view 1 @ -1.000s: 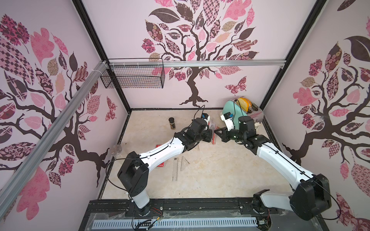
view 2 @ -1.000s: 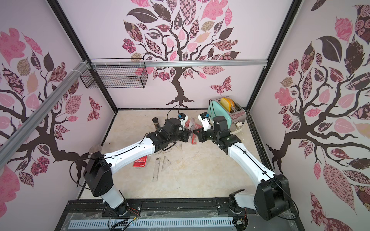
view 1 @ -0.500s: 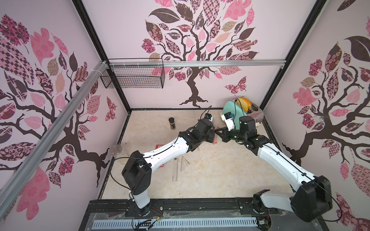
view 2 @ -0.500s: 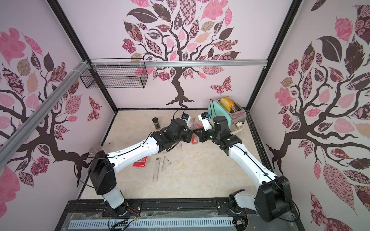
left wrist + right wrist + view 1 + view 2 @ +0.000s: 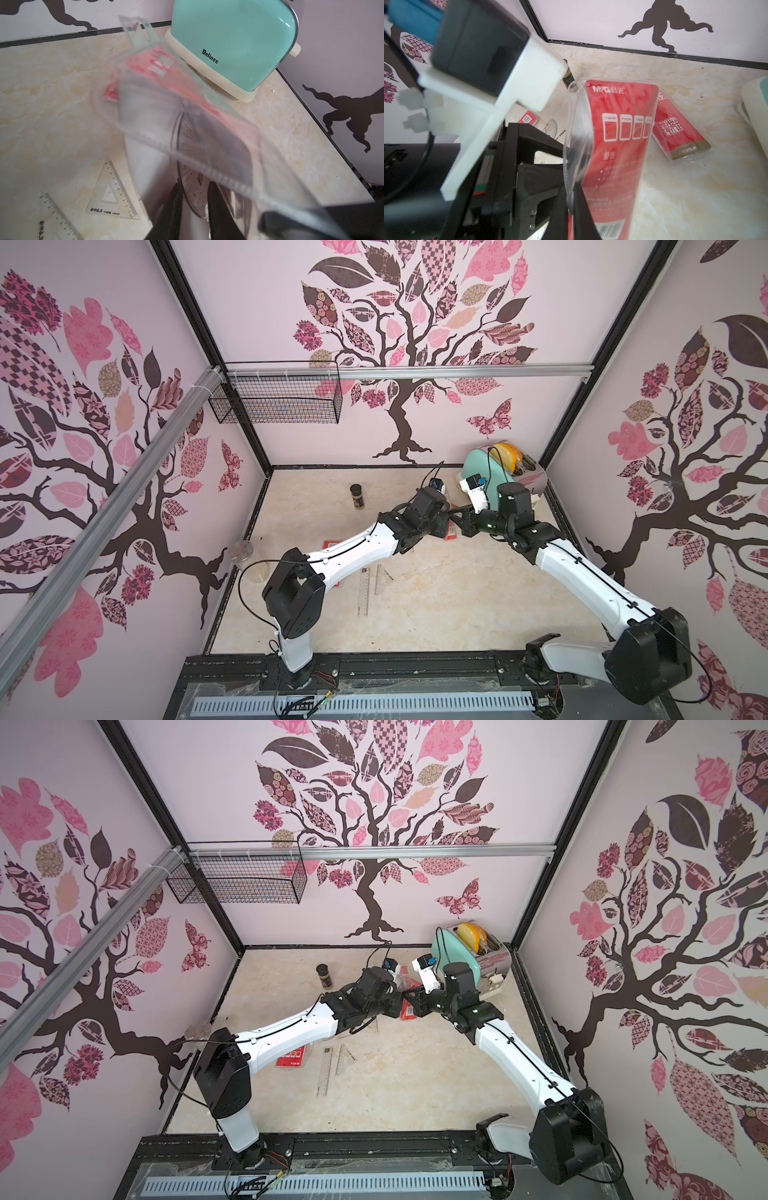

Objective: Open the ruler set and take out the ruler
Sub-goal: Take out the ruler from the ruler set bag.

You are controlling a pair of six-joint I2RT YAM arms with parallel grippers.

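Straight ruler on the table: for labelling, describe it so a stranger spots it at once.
On the beige table, look just in front of the left arm's white forearm. Of two clear pieces there, the straight ruler is the long narrow strip; its neighbour is a triangle.

You count two arms, one gripper each: left gripper (image 5: 194, 189), right gripper (image 5: 570, 197).
Red ruler set packs, three: raised pack (image 5: 614, 145), flat pack (image 5: 679, 133) behind it, third pack (image 5: 291, 1057) by left arm.
Loose on bench (image 5: 436, 605): one straight ruler (image 5: 364, 593), one set square (image 5: 381, 583).
Protractors: bench protractor (image 5: 550, 127), second protractor (image 5: 190, 164) seen through raised pack; you cannot tell whether same one.
One toaster (image 5: 232, 41), one spice jar (image 5: 356, 496), one wire basket (image 5: 276, 400), one clear cup (image 5: 243, 549).
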